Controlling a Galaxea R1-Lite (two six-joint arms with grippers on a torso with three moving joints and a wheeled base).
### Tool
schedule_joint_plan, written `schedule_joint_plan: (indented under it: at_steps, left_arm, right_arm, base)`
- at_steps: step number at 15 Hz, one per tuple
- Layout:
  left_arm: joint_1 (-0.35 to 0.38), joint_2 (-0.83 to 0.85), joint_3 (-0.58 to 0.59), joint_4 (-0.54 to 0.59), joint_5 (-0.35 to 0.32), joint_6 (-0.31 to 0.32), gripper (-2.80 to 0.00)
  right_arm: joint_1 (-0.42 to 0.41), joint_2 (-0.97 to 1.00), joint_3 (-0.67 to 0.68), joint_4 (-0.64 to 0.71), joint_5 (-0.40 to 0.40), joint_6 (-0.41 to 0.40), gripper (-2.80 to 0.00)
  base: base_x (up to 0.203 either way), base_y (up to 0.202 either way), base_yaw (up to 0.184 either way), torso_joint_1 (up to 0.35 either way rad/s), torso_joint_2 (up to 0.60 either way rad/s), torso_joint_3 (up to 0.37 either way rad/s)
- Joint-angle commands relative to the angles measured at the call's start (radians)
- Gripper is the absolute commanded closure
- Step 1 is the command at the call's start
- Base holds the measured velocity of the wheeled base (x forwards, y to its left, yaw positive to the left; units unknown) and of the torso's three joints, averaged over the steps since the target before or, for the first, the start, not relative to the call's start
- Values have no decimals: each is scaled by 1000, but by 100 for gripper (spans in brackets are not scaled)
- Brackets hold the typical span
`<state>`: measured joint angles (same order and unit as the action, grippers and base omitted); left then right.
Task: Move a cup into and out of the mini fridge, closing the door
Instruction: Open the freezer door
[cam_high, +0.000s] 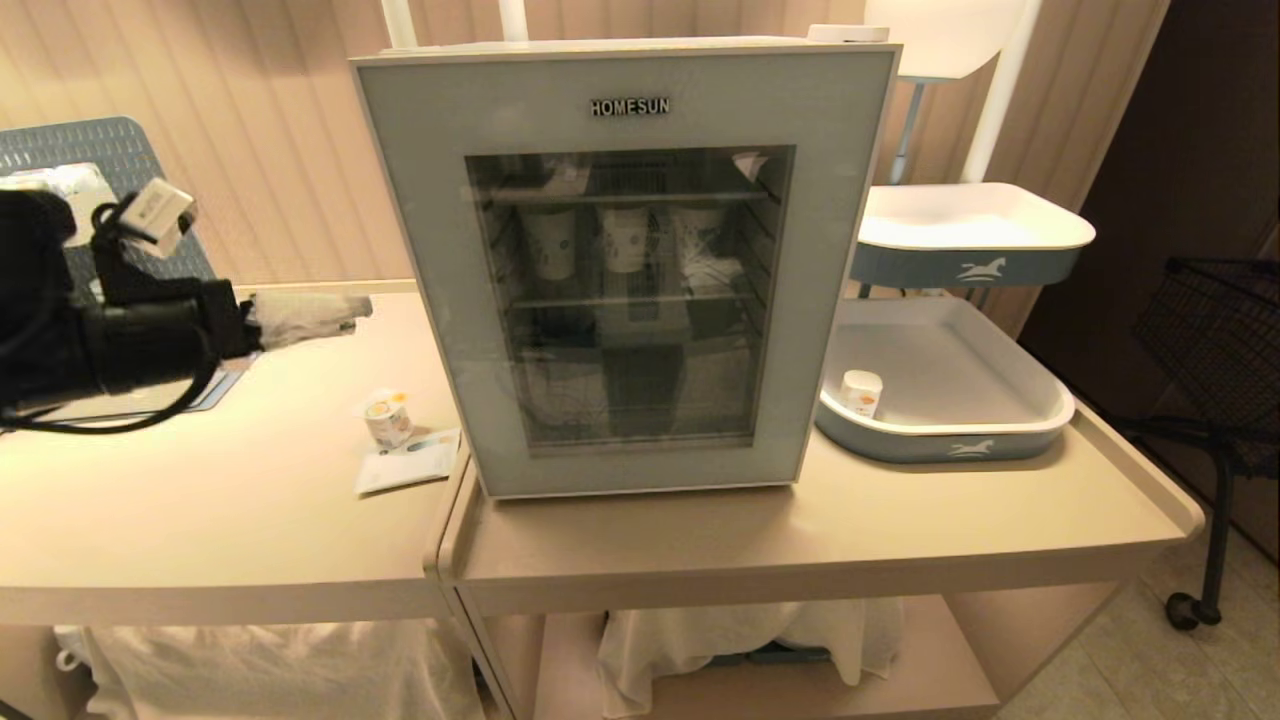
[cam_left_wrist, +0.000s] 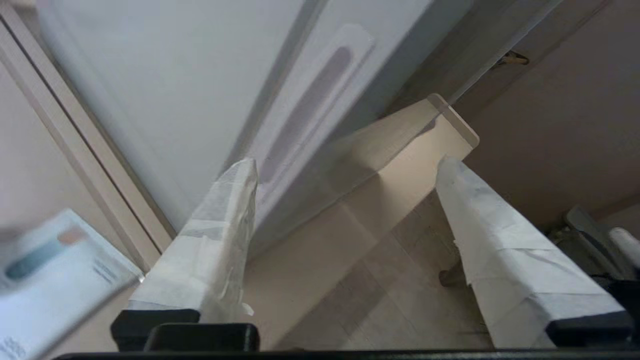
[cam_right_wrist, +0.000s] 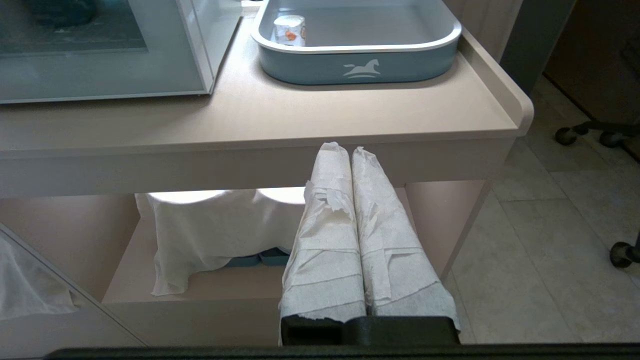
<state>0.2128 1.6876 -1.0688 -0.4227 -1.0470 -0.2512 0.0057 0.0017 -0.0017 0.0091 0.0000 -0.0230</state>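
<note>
Nearest us, the left arm reached in from the left over the bench (cam_high: 200, 500), its left pincer (cam_high: 310, 318) with the two wrapped fingers (cam_left_wrist: 220, 240) spread apart and nothing between them, pointing toward the fridge (cam_high: 625, 270). In the left wrist view those fingers hung near the fridge's white side wall. The right pincer (cam_right_wrist: 350, 150) hung low in front of the bench edge, its two wrapped fingers pressed together, empty.

We counted two benches set edge to edge, one fridge, and two blue-sided trays (cam_high: 945, 400) to its right, one raised above the other. The door (cam_high: 640, 470) was closed, facing us. Behind its glass we saw three tall paper cups (cam_high: 625, 238) in a row on the upper shelf.

The cup (cam_high: 388, 417) sat on the left bench, just left of the fridge, upright, its lid facing up. It touched a paper packet (cam_high: 408, 466). A second small cup (cam_high: 862, 392) stood upright in the lower tray.
</note>
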Motion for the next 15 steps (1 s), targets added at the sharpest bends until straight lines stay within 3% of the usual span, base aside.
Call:
schedule_joint_plan:
  at_steps: [1, 2, 3, 4, 7, 15]
  left_arm:
    - [7, 140, 171, -756, -29, -108, -280]
    - [-5, 182, 233, -954, -45, -253, -280]
    - [-21, 208, 268, -1070, -57, -376, -280]
    - [-44, 235, 278, -1107, -67, -422, -280]
    - [-109, 277, 270, -1107, -76, -406, -280]
    - [-165, 281, 292, -1107, -93, -421, -280]
  right_arm:
    - [0, 0, 0, 2, 0, 0, 0]
    - [0, 0, 0, 0, 0, 0, 0]
    - [0, 0, 0, 2, 0, -2, 0]
    - [0, 0, 0, 2, 0, -1, 0]
    - [0, 0, 0, 2, 0, 0, 0]
    - [0, 0, 1, 3, 0, -2, 0]
  base:
    - [0, 0, 0, 0, 0, 0]
    - [0, 0, 0, 0, 0, 0]
    - [0, 0, 0, 0, 0, 0]
    - [0, 0, 0, 0, 0, 0]
    - [0, 0, 0, 0, 0, 0]
    - [0, 0, 0, 0, 0, 0]
